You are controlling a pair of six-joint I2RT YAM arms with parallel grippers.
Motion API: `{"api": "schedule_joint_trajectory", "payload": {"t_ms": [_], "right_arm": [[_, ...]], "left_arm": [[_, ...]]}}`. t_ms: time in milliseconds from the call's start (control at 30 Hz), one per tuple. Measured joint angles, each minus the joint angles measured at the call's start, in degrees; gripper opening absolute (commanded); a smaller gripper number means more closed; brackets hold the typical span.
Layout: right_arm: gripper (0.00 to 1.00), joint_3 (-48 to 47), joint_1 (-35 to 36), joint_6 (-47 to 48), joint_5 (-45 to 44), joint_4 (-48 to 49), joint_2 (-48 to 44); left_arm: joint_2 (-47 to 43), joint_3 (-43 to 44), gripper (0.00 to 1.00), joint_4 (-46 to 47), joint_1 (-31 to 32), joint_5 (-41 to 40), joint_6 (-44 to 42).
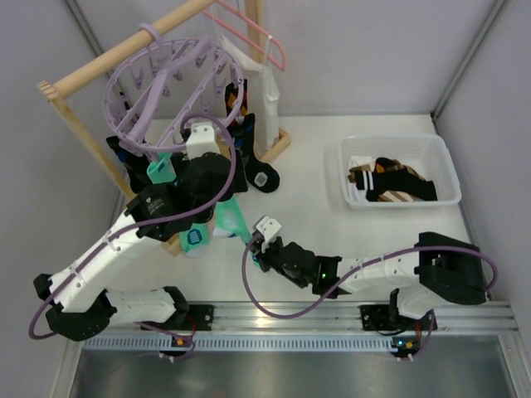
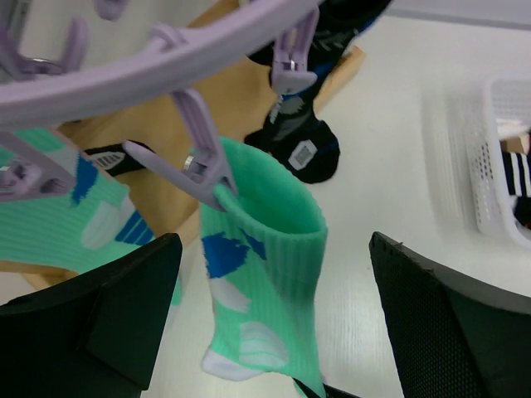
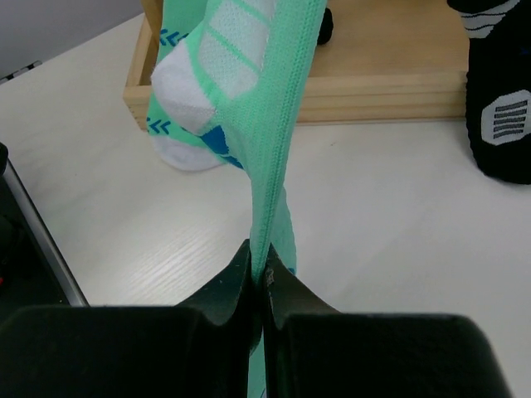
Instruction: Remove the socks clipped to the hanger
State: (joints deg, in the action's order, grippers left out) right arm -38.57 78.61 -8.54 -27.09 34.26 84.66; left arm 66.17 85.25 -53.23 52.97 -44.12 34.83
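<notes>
Top: some socks (image 1: 397,181) already in bin (image 1: 398,204) at right; more still clipped on hanger (image 1: 114,93), far left.
L wrist: left jaws wide open, empty, flanking clipped mint sock (image 2: 265,249).
R wrist: right jaws shut on mint sock's low end; unclipping remains.

One clip hanger (image 2: 166,70); one basket (image 1: 397,141); two mint-green socks (image 2: 265,274).

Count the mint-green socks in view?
2. The first sock hangs from a clip on the hanger, inside the open left gripper, its lower end apparently pinched by the shut right gripper. The second sock is clipped beside it. The left arm may hide more.
</notes>
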Motion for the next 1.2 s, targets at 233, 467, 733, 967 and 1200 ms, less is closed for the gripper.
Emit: {"api": "schedule_joint_trajectory", "payload": {"t_ms": [233,467,733,967,1200], "right_arm": [[0.00,-2.4,0.5,1.1,-0.5,0.0,4.2],[0.00,-3.9,1.7,1.6,-0.2,0.0,5.7],[0.00,-4.0,1.7,1.6,0.5,-0.1,5.7],[0.00,-5.2,1.9,1.6,2.1,-0.5,5.8],[0.00,-5.5,1.9,1.9,3.4,-0.4,5.8]], "left_arm": [[3.3,7.8,0.98,-2.4,0.0,-10.3,-0.8],[7.8,9.0,0.91,-3.4,-0.5,-16.4,-2.6],[7.8,8.8,0.86,-3.8,-3.1,-19.2,-3.1],[7.8,8.7,0.81,-3.8,-4.8,-20.9,-3.1],[9.1,8.5,0.71,-3.8,-6.3,-21.9,-3.0]]}}
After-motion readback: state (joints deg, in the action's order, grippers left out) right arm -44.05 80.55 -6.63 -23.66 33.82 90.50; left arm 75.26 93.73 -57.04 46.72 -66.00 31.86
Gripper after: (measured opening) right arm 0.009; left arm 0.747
